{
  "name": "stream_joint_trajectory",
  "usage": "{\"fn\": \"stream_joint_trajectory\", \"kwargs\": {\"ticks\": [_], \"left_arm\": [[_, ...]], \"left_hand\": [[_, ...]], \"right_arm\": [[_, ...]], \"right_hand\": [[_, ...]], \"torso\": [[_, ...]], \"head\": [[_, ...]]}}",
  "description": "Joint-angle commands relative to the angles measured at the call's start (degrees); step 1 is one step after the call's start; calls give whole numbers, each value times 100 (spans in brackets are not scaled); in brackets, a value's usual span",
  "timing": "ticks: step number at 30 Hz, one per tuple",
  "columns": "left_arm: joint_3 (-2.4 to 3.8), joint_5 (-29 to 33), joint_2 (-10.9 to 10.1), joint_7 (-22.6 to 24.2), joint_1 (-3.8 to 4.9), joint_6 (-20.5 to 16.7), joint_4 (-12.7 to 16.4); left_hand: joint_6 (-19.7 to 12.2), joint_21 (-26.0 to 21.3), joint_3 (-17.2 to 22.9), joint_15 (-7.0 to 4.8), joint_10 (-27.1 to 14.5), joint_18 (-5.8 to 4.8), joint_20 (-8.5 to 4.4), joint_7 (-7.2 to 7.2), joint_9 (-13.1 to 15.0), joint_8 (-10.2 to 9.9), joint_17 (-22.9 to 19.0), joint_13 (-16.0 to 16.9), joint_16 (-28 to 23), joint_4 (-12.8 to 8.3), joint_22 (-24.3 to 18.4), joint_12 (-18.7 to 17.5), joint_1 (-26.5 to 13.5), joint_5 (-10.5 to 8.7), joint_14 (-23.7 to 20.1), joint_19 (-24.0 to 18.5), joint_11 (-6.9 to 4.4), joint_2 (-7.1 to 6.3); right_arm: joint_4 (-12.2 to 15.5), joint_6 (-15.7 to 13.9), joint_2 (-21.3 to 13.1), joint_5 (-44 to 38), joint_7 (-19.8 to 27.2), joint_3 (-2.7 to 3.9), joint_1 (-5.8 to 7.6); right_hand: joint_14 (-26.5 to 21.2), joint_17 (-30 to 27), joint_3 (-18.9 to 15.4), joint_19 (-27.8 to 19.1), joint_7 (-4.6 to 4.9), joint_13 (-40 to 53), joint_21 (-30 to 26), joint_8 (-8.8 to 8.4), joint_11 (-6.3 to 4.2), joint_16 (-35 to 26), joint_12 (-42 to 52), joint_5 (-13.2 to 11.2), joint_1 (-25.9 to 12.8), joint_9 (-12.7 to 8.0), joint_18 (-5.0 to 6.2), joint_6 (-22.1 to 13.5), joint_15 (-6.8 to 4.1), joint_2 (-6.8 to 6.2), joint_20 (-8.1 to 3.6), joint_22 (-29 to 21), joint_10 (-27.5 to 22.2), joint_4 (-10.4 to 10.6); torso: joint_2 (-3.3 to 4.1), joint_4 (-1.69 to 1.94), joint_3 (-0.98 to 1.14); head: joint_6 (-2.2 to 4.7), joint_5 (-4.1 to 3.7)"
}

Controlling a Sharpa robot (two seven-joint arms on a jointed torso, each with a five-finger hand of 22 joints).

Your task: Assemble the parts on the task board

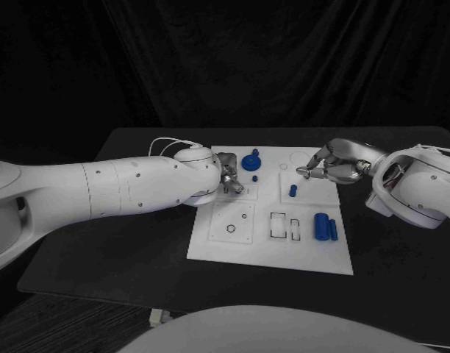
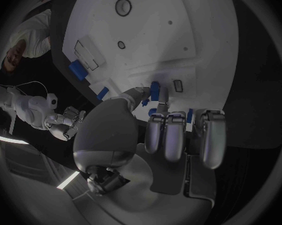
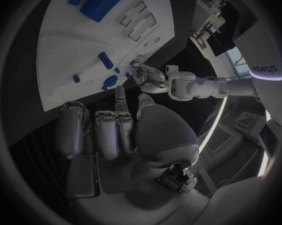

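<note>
We note the task board [image 1: 209, 246] at centre frame, nearest us. Left hand [image 1: 229, 179] pinches a small blue part [image 2: 155, 91] over its upper left. Upper right, right hand [image 1: 332, 165] hovers curled, apparently empty; two blue cylinders [image 1: 326, 226] lie lengthwise below, nearer it.

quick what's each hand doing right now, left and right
Left hand: over the task board, a small blue part at its fingertips; grip cannot be told.
Right hand: fingers curled, holding nothing visible.
</note>
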Motion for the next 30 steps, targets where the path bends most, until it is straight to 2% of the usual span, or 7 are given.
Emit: {"fn": "stream_joint_trajectory", "kwargs": {"ticks": [1,2,3,10,15,25,30], "left_arm": [[-19,33,20,-10,-41,202,4],[-19,33,23,-1,-41,222,2],[-19,33,26,8,-41,238,1],[-19,33,31,86,-42,278,-8],[-19,33,27,112,-42,301,-12],[-19,33,18,118,-42,377,-18],[-19,34,22,125,-42,404,-28]], "left_hand": [[-39,-39,557,26,598,-13,22,-64,-72,32,1510,1509,15,-571,1360,20,112,-253,585,350,13,202],[-79,-95,520,32,598,0,25,-61,-146,31,1510,1509,15,-519,1341,20,97,-549,585,318,12,241],[-98,-140,481,36,598,11,29,-58,-212,29,1510,1509,15,-474,1327,20,78,-691,585,292,16,248],[-276,-315,139,74,582,49,64,-23,-662,-94,1510,1493,15,-107,1274,-7,-128,-1186,585,195,59,265],[-280,-354,-23,93,558,58,84,-5,-864,-150,1510,1470,15,64,1264,-45,-215,-1451,585,176,76,290],[-319,-462,-222,125,507,81,114,51,-1157,-250,1510,1422,15,293,1233,-122,-331,-1591,585,121,113,319],[-308,-496,-360,143,491,88,133,73,-1312,-285,1510,1408,15,455,1225,-142,-430,-1806,585,106,130,333]], "right_arm": [[2,94,-3,-5,-124,4,-14],[2,98,-5,-5,-127,4,-14],[3,102,-7,-5,-131,4,-15],[5,122,-11,-5,-143,4,-16],[5,133,-9,-5,-145,4,-21],[6,147,-11,-5,-146,4,-33],[5,155,-12,-5,-145,4,-39]], "right_hand": [[469,975,-26,27,-13,864,-23,37,-7,-39,-26,15,74,6,64,46,-4,-5,40,1125,271,-11],[469,975,-26,27,-13,864,-23,37,-7,-39,-26,15,74,6,64,46,-4,-5,40,1125,271,-11],[469,975,-26,27,-13,864,-23,37,-7,-39,-26,15,74,6,64,46,-4,-5,40,1125,271,-11],[462,951,-25,22,-15,840,-35,37,-9,-51,-38,17,95,6,67,49,-6,-2,37,1121,259,-15],[459,940,-22,18,-18,831,-45,36,-12,-57,-43,20,131,6,69,51,-9,-2,34,1118,255,-23],[455,922,-16,16,-21,815,-53,33,-17,-67,-52,32,195,4,70,53,-14,-4,29,1116,249,-37],[454,920,-13,13,-22,806,-59,32,-18,-68,-57,37,216,4,71,53,-15,-4,28,1114,245,-41]], "torso": [[4,1,-2],[4,-1,-1],[4,-1,-1],[-2,-1,0],[2,0,-1],[5,3,-1],[2,2,-2]], "head": [[0,-5],[0,-6],[0,-8],[0,-7],[0,-5],[0,-9],[0,-9]]}}
